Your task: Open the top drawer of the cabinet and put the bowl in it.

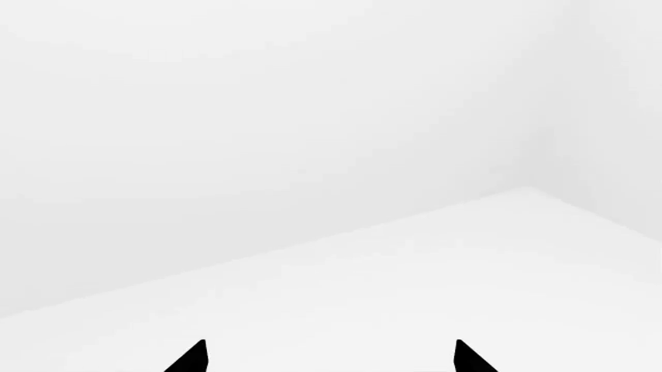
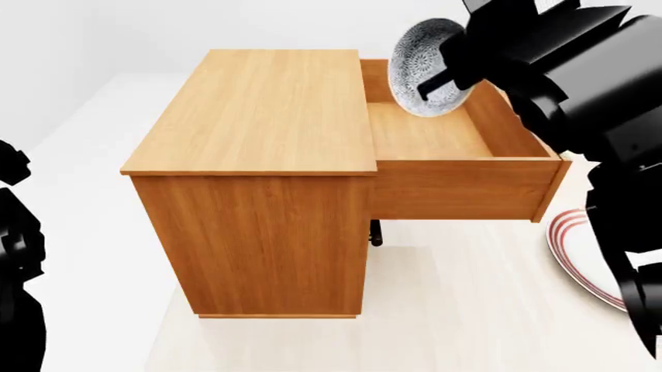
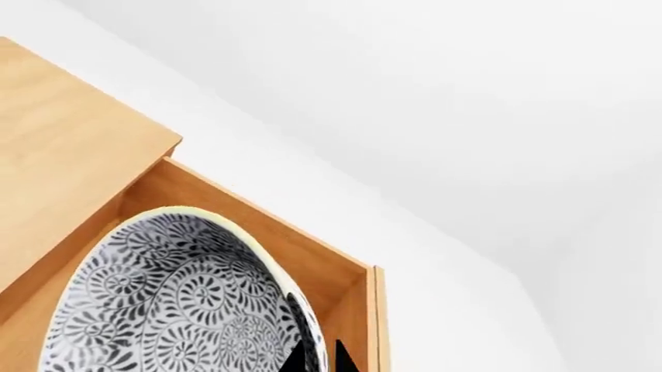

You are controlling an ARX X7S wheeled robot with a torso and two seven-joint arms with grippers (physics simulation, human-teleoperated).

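Over the pulled-out top drawer [image 2: 455, 139] of the cabinet [image 2: 259, 194], my right gripper [image 2: 447, 77] pinches the tilted bowl [image 2: 419, 66] by its rim; next I judge: lower, level, release. Left gripper [image 1: 331, 358] spread, idle.

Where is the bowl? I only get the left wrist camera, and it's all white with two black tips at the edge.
Observer: The right gripper is holding the bowl by its rim, tipped on its side over the top drawer.
Operator: Is the drawer open?
Observer: Yes. In the head view it is pulled well out of the cabinet, and the part of its inside that shows is bare wood.
Operator: Is the bowl touching the bottom?
Observer: I cannot tell; the right wrist view only shows its patterned side close to the drawer's back corner.
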